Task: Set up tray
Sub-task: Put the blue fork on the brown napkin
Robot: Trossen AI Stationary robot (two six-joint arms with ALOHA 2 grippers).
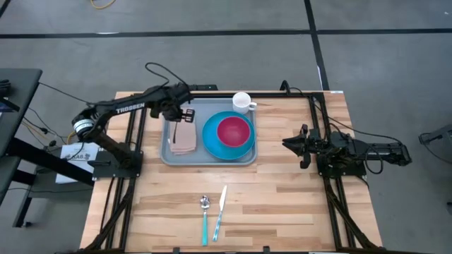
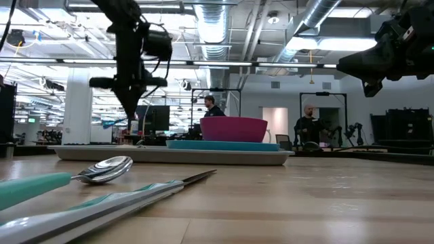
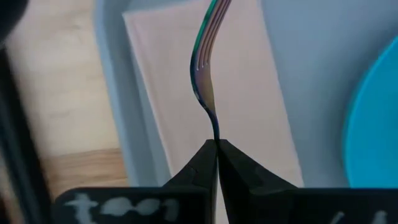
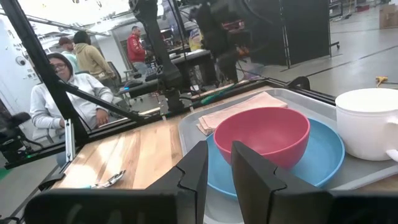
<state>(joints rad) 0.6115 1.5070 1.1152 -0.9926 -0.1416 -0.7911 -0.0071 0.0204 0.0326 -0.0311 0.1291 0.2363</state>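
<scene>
The light-grey tray (image 1: 169,158) lies at the table's middle far side. On it are a tan napkin (image 1: 183,141), a blue plate (image 1: 212,146) carrying a pink bowl (image 1: 233,130), and a white mug (image 1: 242,102) at its far right corner. My left gripper (image 1: 185,115) hangs over the napkin's far end, shut on a metal fork (image 3: 204,74). My right gripper (image 1: 289,143) waits open to the right of the tray, above the table, touching nothing. My left gripper (image 3: 216,146) pinches the fork's narrow neck (image 3: 214,127) between its two fingertips, coming from above and pointing down. The tined end (image 3: 205,46) points away from the fingers over the napkin (image 3: 249,93). The fork hangs clear of the tray in the low view (image 2: 131,114). Its teal handle shows beside the fingers.
A teal-handled spoon (image 1: 205,212) and knife (image 1: 220,208) lie side by side on the bare wood near the table's near edge. Black frame rails run along the table's left, right and far sides. People stand and sit in the room beyond.
</scene>
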